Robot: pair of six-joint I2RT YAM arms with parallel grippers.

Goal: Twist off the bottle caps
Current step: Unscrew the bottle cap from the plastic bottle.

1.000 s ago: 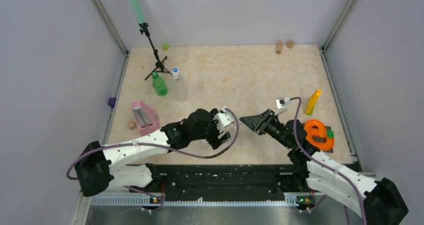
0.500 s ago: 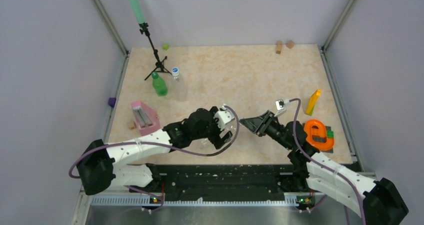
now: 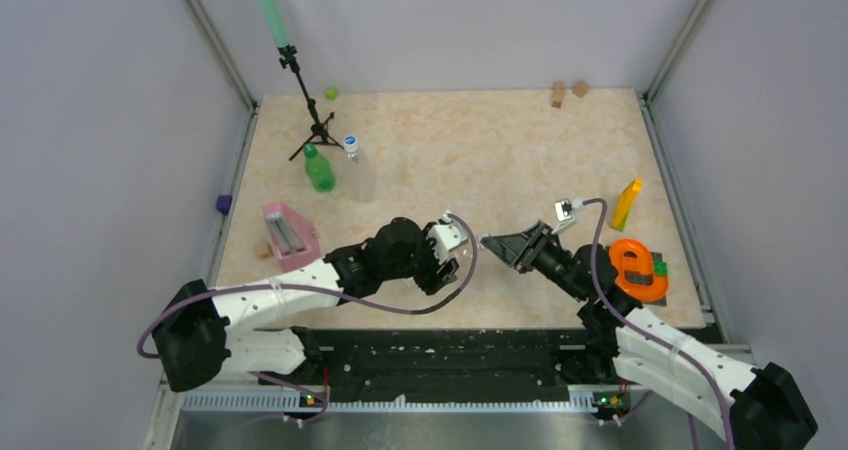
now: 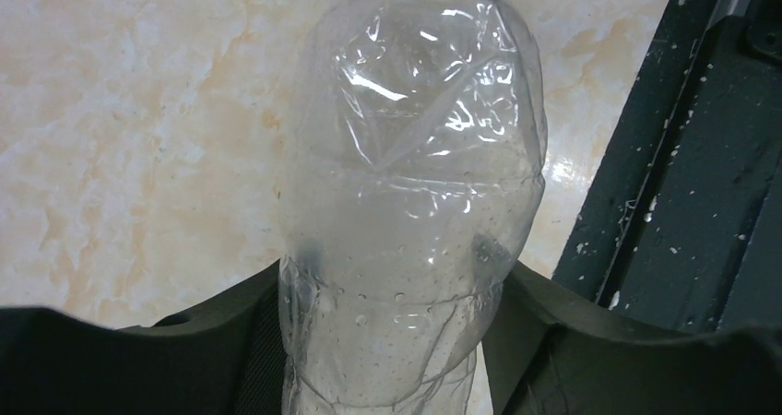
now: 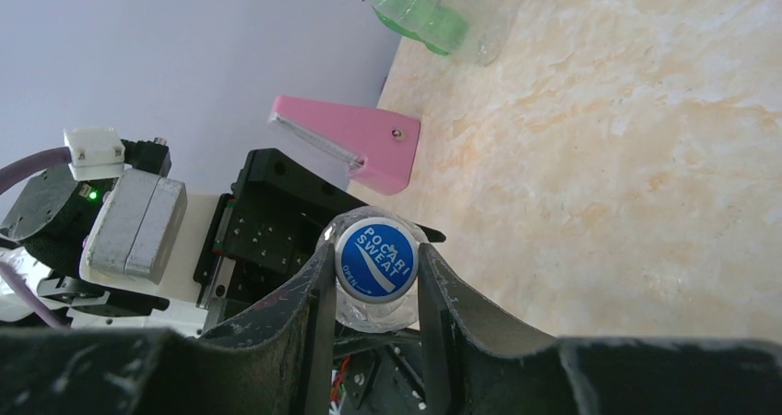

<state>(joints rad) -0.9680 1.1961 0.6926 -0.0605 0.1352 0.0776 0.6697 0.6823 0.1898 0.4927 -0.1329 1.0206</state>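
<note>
Above the counter (image 3: 500, 140), by its near edge, between the arms: clear bottle (image 4: 415, 203), crumpled, neck pointing at the right arm.
Left gripper (image 4: 387, 304): pinching that bottle's body from both sides.
Right gripper (image 5: 373, 254): fingers pressed against the blue cap (image 5: 375, 258), which sits on the neck.
Far left of counter: green bottle (image 3: 319, 170) and second clear bottle (image 3: 358, 175), upright, capped.
</note>
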